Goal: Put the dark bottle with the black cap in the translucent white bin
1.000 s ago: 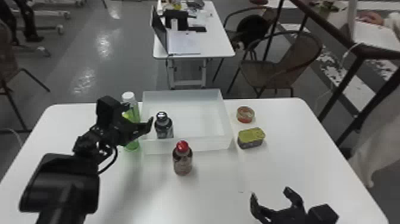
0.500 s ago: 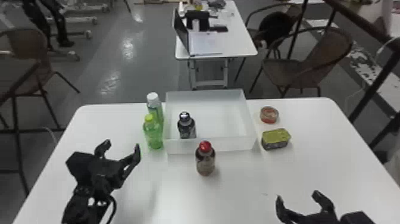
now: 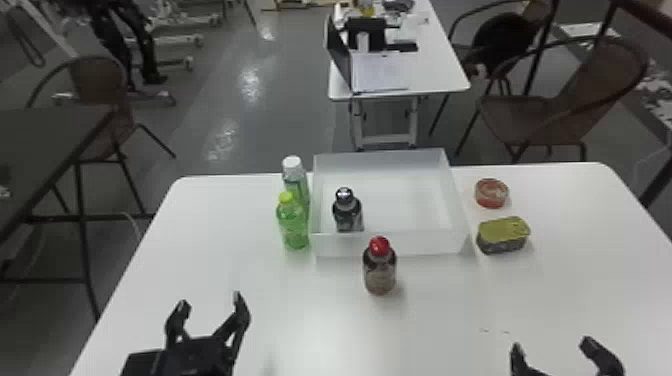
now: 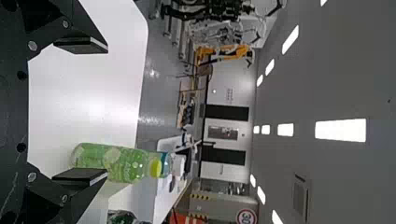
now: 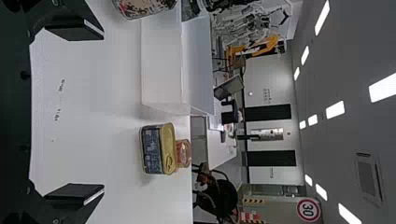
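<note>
The dark bottle with the black cap [image 3: 347, 210] stands upright inside the translucent white bin [image 3: 390, 245], near its left front corner. My left gripper [image 3: 211, 303] is open over the table's left front part, apart from the bin. In the left wrist view the fingers of the left gripper [image 4: 81, 112] are spread with nothing held between them. My right gripper [image 3: 555, 345] is parked at the lower right. The right wrist view has the right gripper [image 5: 77, 114] open and unloaded, with a side of the bin [image 5: 161, 60] beyond it.
A red-capped bottle [image 3: 380, 267] stands just in front of the bin. Left of the bin are a green bottle [image 3: 293, 225] and a white-capped bottle [image 3: 294, 175]. To its right lie a yellow-topped tin [image 3: 503, 234] and a round red tin [image 3: 491, 193] on the white table [image 3: 310, 310].
My left gripper has backed off from the bin area toward the table's near left. The head view has shifted, moving the scene rightward. The dark bottle stays in the bin.
</note>
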`<state>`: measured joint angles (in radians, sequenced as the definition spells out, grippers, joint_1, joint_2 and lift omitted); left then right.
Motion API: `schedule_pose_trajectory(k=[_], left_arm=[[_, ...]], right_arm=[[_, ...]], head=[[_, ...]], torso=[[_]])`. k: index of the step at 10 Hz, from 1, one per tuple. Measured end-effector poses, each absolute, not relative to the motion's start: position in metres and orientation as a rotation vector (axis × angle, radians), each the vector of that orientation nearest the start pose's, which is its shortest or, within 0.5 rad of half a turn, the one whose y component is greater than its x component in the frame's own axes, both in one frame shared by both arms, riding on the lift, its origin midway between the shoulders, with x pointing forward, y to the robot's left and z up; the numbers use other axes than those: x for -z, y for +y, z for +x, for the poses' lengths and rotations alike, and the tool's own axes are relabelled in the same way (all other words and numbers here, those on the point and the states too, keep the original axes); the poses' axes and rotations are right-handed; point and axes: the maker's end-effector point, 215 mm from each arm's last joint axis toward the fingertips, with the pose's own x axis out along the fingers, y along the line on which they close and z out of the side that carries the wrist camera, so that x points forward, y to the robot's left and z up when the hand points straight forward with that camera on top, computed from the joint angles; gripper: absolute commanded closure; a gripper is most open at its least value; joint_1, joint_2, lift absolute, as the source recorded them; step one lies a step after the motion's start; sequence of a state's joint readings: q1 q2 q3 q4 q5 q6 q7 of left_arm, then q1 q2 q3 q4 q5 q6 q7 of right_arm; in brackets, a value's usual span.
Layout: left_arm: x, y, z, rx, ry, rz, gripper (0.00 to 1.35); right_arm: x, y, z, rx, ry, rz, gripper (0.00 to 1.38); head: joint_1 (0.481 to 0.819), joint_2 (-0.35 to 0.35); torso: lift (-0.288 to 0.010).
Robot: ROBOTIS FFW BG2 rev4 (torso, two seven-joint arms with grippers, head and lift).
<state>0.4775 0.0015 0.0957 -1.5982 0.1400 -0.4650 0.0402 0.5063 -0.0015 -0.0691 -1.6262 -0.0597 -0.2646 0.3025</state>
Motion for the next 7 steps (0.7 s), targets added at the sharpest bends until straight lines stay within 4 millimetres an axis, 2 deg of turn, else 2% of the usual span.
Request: schedule_pose_trajectory(k=[1, 2, 4, 7], left_arm=[[0.436, 0.303, 0.389, -0.227, -0.015, -0.11, 0.34], [0.444, 0.291, 0.379, -0.227, -0.006, -0.137, 0.34], [0.449, 0.279, 0.38, -0.185, 0.002, -0.143, 0.34], [0.452, 0.275, 0.38, -0.175, 0.011, -0.143, 0.34]], right_arm=[[0.48, -0.209, 0.391, -0.215, 0.174, 0.05, 0.14], [0.478, -0.209, 0.389, -0.213, 0.172, 0.047, 0.14], [0.477, -0.209, 0.389, -0.212, 0.168, 0.045, 0.14], [0.478, -0.209, 0.39, -0.213, 0.169, 0.048, 0.14]], head=[[0.695, 0.14], [0.695, 0.125], [0.695, 0.104], [0.695, 0.098]], torso=[[-0.033], [-0.033], [-0.033], [-0.033]])
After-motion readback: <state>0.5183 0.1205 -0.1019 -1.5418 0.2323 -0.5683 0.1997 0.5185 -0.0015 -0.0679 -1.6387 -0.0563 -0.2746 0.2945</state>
